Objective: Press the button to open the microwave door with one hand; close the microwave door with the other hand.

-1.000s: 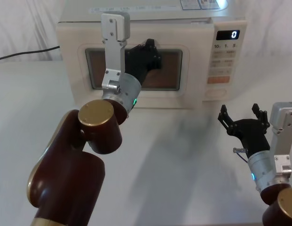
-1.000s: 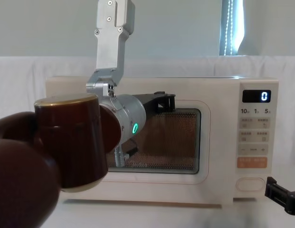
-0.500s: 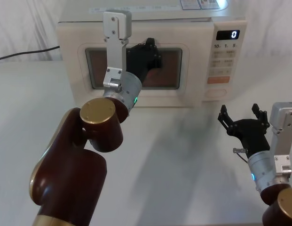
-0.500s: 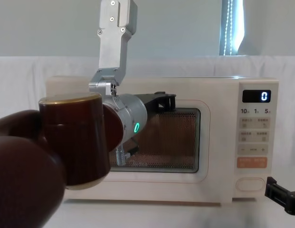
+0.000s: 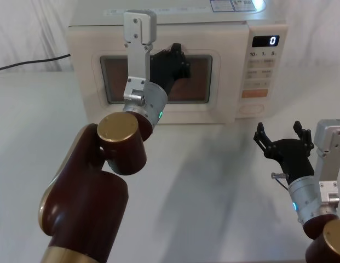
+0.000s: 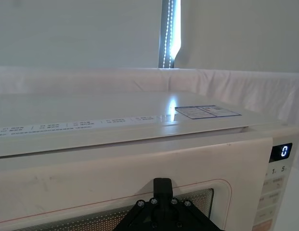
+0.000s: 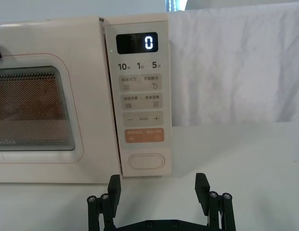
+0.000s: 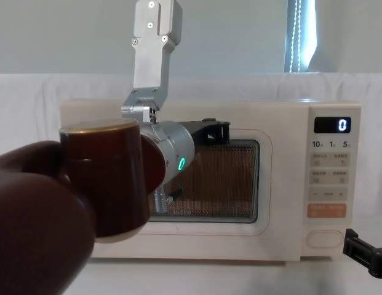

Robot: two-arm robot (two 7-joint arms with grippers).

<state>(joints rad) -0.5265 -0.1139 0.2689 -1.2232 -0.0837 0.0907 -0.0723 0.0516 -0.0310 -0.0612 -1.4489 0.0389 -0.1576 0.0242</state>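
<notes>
White cloth-covered table [image 5: 202,181], white drape behind; cream microwave at the far edge.

Head view: the microwave door [image 5: 219,87] sits slightly proud of the body, ajar. Left gripper [image 5: 175,64] is raised against the dark glass window [image 5: 197,82], at its upper middle; whether its jaws are spread or together cannot be told. Right gripper [image 5: 283,140] hovers low over the table, near the control panel's side and apart from it, jaws spread, nothing between them. The button [image 5: 251,108] lies at the bottom of the panel, below the orange key [image 5: 253,93].

Left wrist view: microwave top and door's upper edge; display [image 6: 283,151] reads 0.

Right wrist view: the cream oblong button faces the spread fingers [image 7: 114,185], untouched.

Chest view: left forearm crosses the window; door slightly ajar; a right fingertip [image 8: 363,249] shows beside the button.
</notes>
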